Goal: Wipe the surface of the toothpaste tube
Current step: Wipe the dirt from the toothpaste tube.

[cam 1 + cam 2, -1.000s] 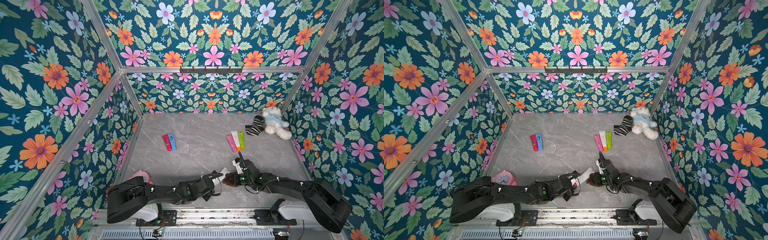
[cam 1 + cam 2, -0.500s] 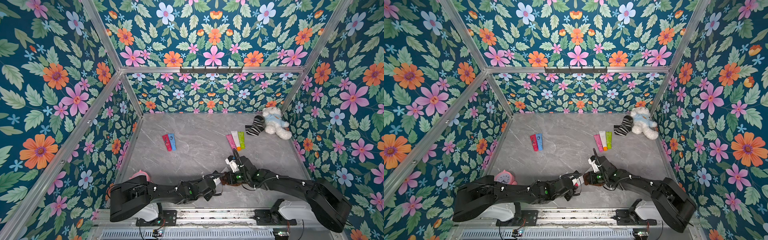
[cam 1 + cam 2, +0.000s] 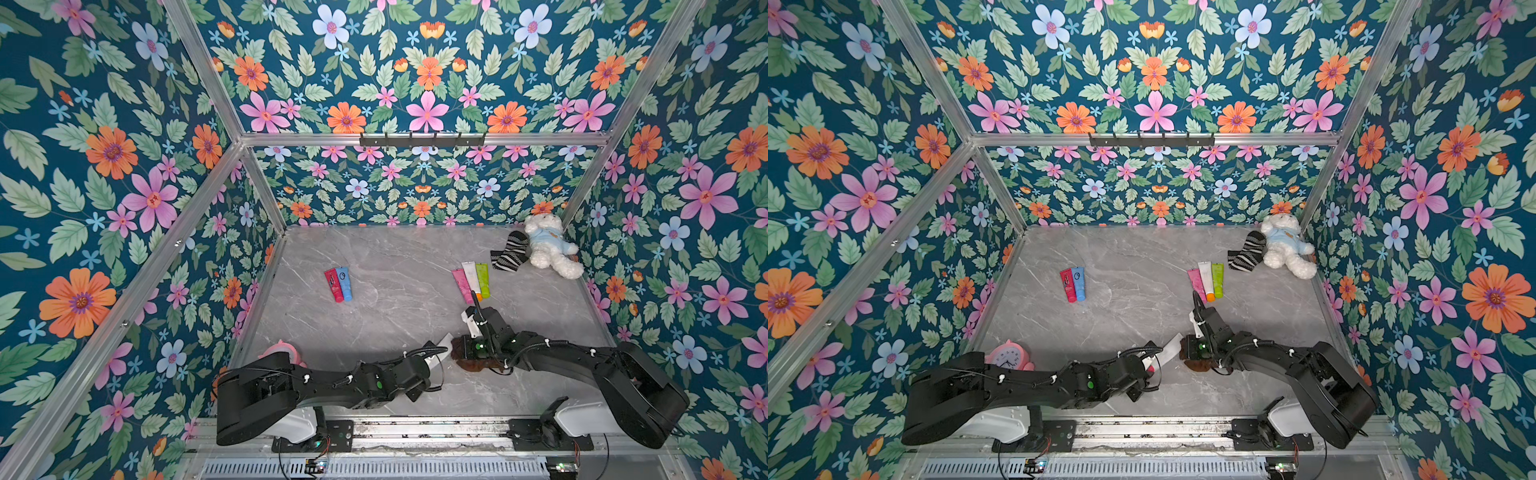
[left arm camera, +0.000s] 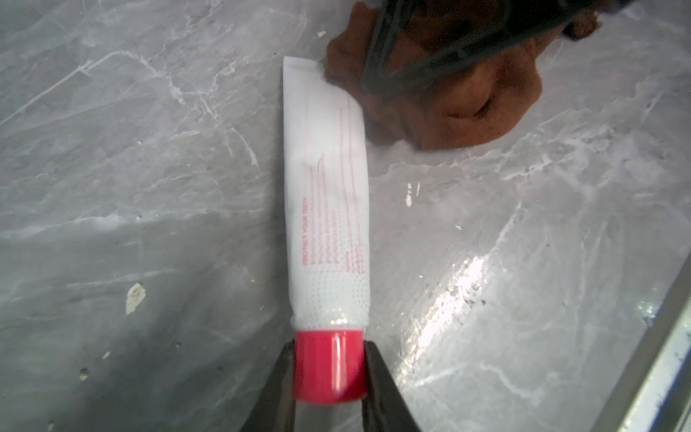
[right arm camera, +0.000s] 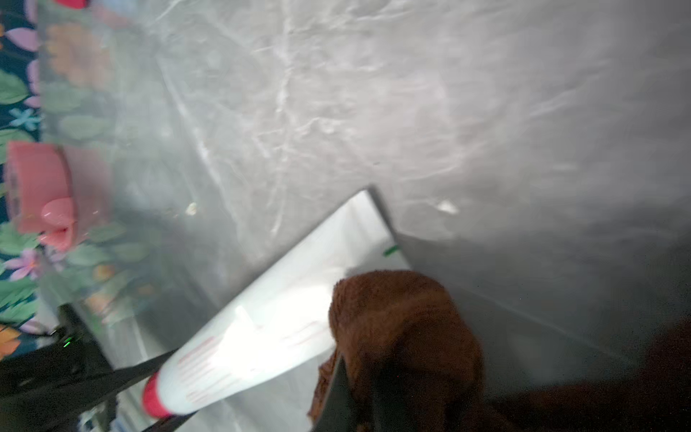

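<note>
The left gripper (image 4: 329, 353) pinches the toothpaste tube (image 4: 325, 187) by its red cap (image 4: 329, 377), at the front of the table (image 4: 149, 187). The right gripper (image 5: 359, 396), clamped on a brown cloth (image 5: 404, 329) (fingertips mostly buried), meets the tube's flat end.

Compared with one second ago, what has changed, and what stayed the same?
The right gripper, shut on the brown cloth, slid it along the toothpaste tube toward the left gripper, then back to the tube's flat end. The left gripper kept its hold on the red cap. The other tubes, sock and teddy bear stayed put.
</note>
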### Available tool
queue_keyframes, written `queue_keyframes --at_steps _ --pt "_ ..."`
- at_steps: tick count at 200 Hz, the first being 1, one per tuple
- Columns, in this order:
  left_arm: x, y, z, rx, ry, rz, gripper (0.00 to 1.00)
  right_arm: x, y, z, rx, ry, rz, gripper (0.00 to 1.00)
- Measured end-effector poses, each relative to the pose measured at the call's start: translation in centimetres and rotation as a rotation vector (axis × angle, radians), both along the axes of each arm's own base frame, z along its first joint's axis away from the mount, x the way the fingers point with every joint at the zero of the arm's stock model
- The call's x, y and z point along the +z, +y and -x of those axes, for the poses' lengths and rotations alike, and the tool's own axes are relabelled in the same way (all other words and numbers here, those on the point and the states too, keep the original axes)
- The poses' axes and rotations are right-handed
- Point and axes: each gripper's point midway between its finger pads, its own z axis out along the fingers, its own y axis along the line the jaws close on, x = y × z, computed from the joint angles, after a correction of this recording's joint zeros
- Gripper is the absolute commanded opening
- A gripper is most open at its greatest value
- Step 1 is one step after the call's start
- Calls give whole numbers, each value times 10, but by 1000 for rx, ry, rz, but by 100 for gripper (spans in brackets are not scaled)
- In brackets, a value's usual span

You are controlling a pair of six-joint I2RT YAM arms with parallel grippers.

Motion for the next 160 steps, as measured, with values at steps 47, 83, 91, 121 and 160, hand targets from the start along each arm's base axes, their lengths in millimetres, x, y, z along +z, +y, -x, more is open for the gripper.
queue_keyframes --at_steps 47,83,91,121,160 --pt "1 -2 0 -3 0 9 0 19 29 16 124 -49 -29 0" --pt "1 -2 1 -4 2 10 0 30 63 30 231 -57 -124 0" --pt "1 -2 1 -4 2 9 0 26 66 31 236 -43 -125 0" --pt "-3 3 1 2 3 -14 0 17 74 26 237 -18 -127 0" --pt "-2 4 1 5 3 -12 0 11 56 7 168 -43 -78 0"
